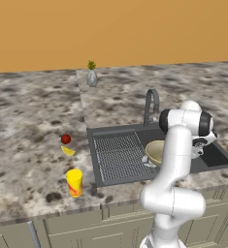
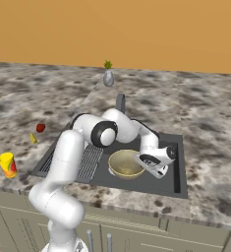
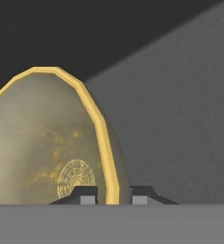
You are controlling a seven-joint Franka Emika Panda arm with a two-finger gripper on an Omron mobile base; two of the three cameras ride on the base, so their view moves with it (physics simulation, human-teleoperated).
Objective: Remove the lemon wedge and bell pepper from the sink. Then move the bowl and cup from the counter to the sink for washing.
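The gripper [image 3: 112,196] is clamped narrowly on the rim of the bowl [image 2: 125,164], one finger inside and one outside, and the bowl sits low inside the sink [image 2: 178,184], just right of the ribbed drainboard [image 1: 118,157]. Dark basin floor lies open to the bowl's right, with the faucet [image 1: 152,104] behind it. The cup [image 1: 74,182], lemon wedge [image 1: 67,151] and bell pepper [image 1: 65,139] rest on the bench [image 1: 23,145] left of the sink, well apart from the gripper.

One olive-gold bowl [image 2: 125,164], one yellow cup [image 1: 74,182], one lemon wedge [image 1: 67,151], one dark-red bell pepper [image 1: 65,139]. One sink [image 1: 116,133] with one arched faucet [image 1: 152,104]. One grey vase [image 1: 92,77] holding one green plant [image 1: 91,65].
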